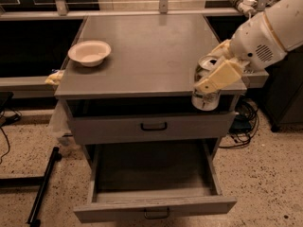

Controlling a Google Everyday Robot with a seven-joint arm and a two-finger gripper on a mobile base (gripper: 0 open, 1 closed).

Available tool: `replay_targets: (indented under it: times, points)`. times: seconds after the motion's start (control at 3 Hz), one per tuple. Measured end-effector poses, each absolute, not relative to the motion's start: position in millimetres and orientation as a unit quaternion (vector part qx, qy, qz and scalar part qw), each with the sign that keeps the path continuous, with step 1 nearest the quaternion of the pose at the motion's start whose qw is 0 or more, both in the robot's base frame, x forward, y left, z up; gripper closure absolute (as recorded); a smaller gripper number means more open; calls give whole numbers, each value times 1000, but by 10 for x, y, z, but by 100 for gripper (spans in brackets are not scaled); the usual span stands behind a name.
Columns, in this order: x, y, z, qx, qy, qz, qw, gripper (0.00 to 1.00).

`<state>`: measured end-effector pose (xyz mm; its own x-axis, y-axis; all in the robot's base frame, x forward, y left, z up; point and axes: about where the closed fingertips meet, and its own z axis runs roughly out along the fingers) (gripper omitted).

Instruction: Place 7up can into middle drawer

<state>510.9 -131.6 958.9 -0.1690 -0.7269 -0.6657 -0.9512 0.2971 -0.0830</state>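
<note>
Just at the counter's (151, 41) front right corner, the gripper (207, 73) clamps the 7up can (205, 100) between its cream fingers (221, 74), the can's base hanging past the front edge, the middle drawer (189, 205) open below.

The white arm (265, 37) reaches in from the right; its gripper (211, 79) hangs at the front right corner of the surface (142, 56), jaws clamped on the 7up can (206, 100).

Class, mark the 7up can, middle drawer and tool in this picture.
7up can (205, 100): camera view, lower body.
middle drawer (113, 211): camera view, front panel.
tool (209, 74): camera view, between fingertips, clamping the can at a front corner of the cabinet (151, 56).
</note>
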Motion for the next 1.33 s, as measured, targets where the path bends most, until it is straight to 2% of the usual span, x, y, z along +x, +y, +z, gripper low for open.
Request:
replay_targets:
  times: [0.67, 1.33]
  points:
    - [4889, -1326, 8841, -576, 731, 205, 302, 100]
    - [4591, -1394, 7555, -559, 725, 233, 328, 100]
